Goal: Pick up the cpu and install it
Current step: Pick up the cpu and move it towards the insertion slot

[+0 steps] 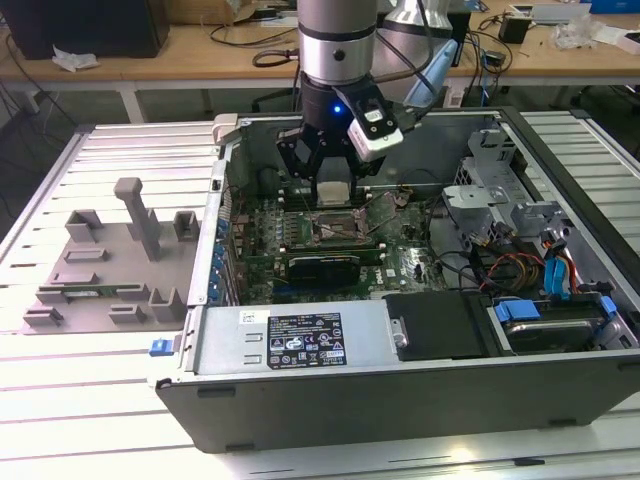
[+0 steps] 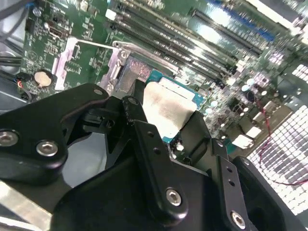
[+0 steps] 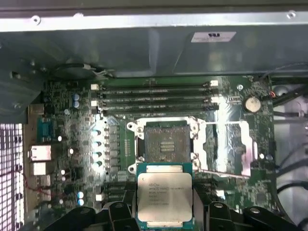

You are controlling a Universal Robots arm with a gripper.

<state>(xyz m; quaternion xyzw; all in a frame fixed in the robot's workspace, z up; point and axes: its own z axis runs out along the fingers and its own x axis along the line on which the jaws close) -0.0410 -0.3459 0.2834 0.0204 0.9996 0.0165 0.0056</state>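
Note:
My gripper (image 1: 333, 190) is shut on the cpu (image 1: 334, 192), a small square chip with a shiny silver top. It hangs inside the open computer case, just above the motherboard. In the first wrist view the cpu (image 3: 165, 195) lies flat between the black fingers (image 3: 119, 211). Beside it, a little beyond its edge, the dark square socket (image 3: 167, 142) lies uncovered. In the second wrist view the cpu (image 2: 166, 108) sits clamped between the fingers (image 2: 139, 127), held over the socket frame (image 2: 130, 72). In the exterior view the socket (image 1: 335, 226) is directly under the gripper.
The socket's metal bracket (image 3: 231, 144) is swung open to one side. Memory slots (image 3: 154, 96) run beside the socket, near the case wall (image 3: 154, 48). A power supply (image 1: 290, 342), drive cage (image 1: 495, 190) and cables (image 1: 520, 265) crowd the case. A grey fixture tray (image 1: 110, 260) lies at the exterior view's left.

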